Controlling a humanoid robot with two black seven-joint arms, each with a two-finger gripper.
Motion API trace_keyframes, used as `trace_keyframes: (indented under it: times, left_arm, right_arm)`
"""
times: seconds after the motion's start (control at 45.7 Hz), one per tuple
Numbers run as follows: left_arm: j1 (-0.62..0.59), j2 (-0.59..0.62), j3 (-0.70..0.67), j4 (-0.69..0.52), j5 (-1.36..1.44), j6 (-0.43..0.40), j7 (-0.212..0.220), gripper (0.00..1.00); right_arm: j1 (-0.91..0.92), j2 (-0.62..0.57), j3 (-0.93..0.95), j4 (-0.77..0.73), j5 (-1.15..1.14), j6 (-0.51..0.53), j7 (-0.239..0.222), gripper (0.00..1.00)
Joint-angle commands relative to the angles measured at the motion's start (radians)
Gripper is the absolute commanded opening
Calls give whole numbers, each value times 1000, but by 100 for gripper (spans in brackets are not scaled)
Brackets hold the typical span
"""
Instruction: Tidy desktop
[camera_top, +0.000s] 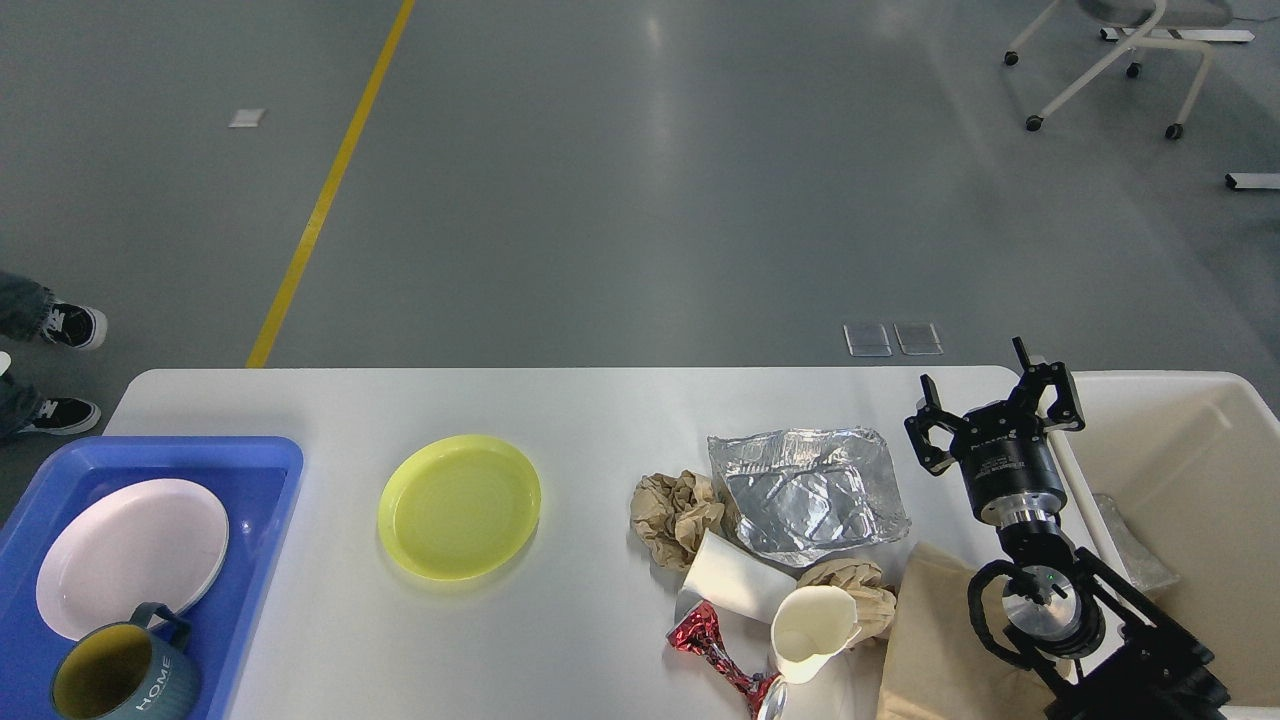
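Cluttered grey-white desktop, rounded corners.

On the worktop, a yellow plate sits left of crumpled foil; the right gripper, fingers spread, hovers beside the cream bin.

From my seat, the foil container is the landmark on the desktop. Well to its left lies a plate, and farther left a tray holding another plate with a mug at its near edge. Touching the foil's left side sits crumpled paper; nearer me lie two paper cups, a wrapper and a paper bag. To its right hovers my right gripper, and beyond it stands the bin.
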Motion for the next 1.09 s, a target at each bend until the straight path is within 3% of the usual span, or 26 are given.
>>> trace_keyframes:
  times: [0.0, 0.197, 0.372, 0.897, 1.071]
  left_arm:
    - [166, 67, -87, 119, 54, 0, -28, 0]
    - [522, 82, -346, 262, 109, 0, -48, 0]
    - [724, 82, -541, 329, 169, 0, -48, 1]
    - [933, 99, -745, 361, 172, 0, -50, 2]
    - [953, 92, -765, 390, 172, 0, -48, 2]
  right_arm:
    - [0, 0, 0, 0, 0, 0, 0, 100]
    - [0, 0, 0, 0, 0, -1, 0, 100]
    - [0, 0, 0, 0, 0, 0, 0, 100]
    - [0, 0, 0, 0, 0, 1, 0, 100]
    - [0, 0, 0, 0, 0, 1, 0, 100]
